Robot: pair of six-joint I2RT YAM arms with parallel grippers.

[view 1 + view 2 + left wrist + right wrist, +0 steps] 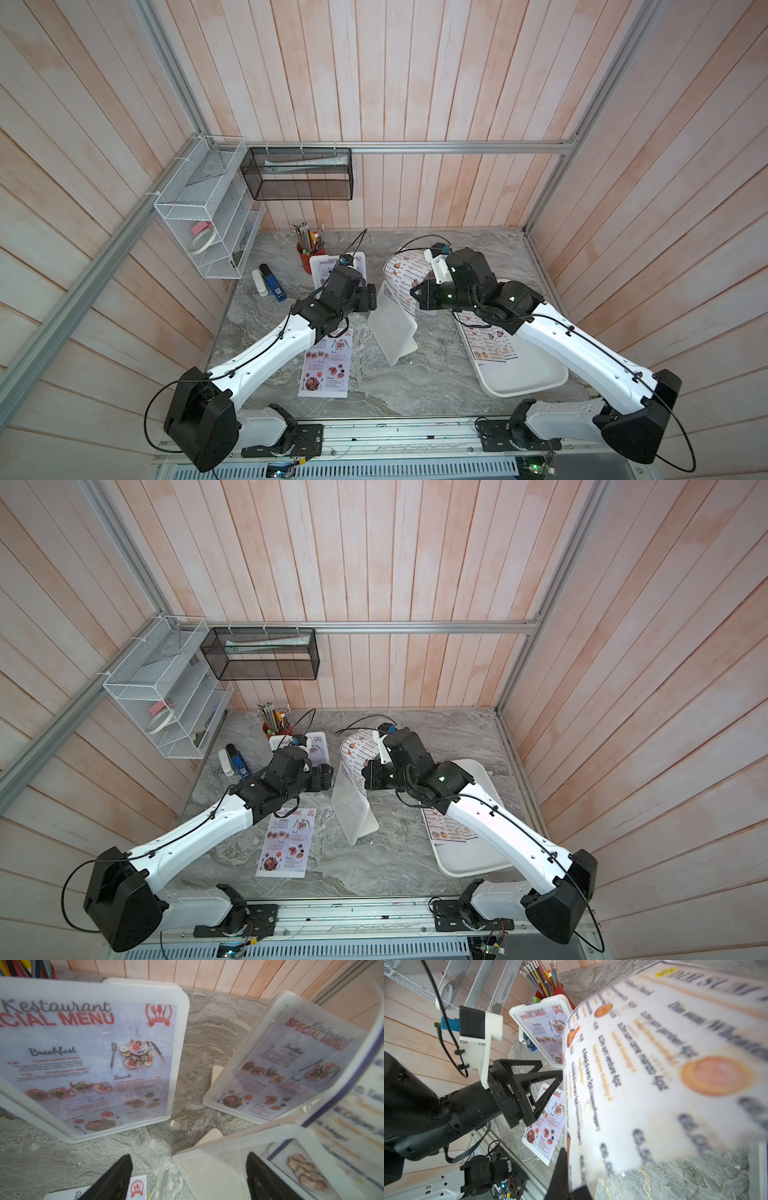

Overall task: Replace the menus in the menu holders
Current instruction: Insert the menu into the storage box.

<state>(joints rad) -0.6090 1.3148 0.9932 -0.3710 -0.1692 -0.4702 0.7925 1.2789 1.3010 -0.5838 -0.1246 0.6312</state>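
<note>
The Dim Sum menu (400, 269) was pinched in the right gripper (415, 292) above the holder (391, 334); the left gripper (189, 1157) was spread at its edge.

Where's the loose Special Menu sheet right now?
In both top views the sheet lies flat on the table, left side, its top edge under the left arm, just left of the middle holder.

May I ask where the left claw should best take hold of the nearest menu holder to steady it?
Probably its side border near the upper corner, sideways from the left arm's side. The nearest menu holder is a thin panel leaning on its foot, so the open left claw can straddle that edge, leaving the top free for the Dim Sum menu in the right claw.
</note>
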